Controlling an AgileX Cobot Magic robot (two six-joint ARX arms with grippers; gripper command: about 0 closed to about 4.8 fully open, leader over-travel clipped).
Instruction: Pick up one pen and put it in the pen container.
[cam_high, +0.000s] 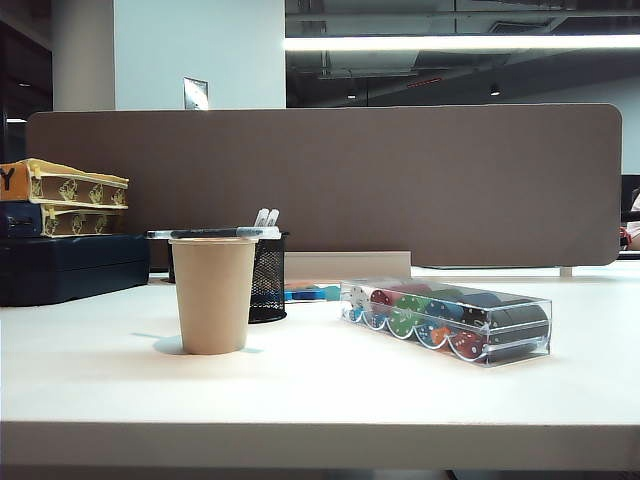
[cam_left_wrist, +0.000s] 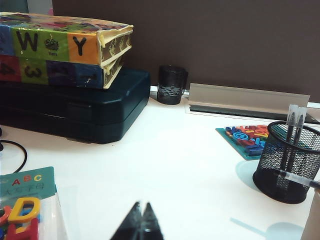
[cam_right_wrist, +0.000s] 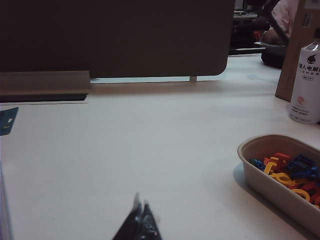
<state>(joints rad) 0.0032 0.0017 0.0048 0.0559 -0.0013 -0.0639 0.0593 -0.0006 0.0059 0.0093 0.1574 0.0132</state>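
Note:
The pen (cam_high: 214, 233), slim and black with pale ends, lies level across the rim of a tan paper cup (cam_high: 212, 300). Its pale end (cam_left_wrist: 296, 177) also shows in the left wrist view, in front of the pen container (cam_left_wrist: 287, 165). The pen container (cam_high: 267, 280) is a black mesh cylinder just behind the cup, with two white-tipped pens (cam_high: 266, 216) standing in it. My left gripper (cam_left_wrist: 141, 206) is shut and empty, well above bare table well short of the container. My right gripper (cam_right_wrist: 141, 204) is shut and empty over bare table. Neither gripper shows in the exterior view.
A clear case of poker chips (cam_high: 447, 320) lies right of the cup. Stacked boxes on a dark case (cam_left_wrist: 75, 105) stand at the left, with a letter puzzle (cam_left_wrist: 247, 140) near the container. A tray of plastic letters (cam_right_wrist: 280, 175) and a bottle (cam_right_wrist: 306, 85) stand by the right gripper.

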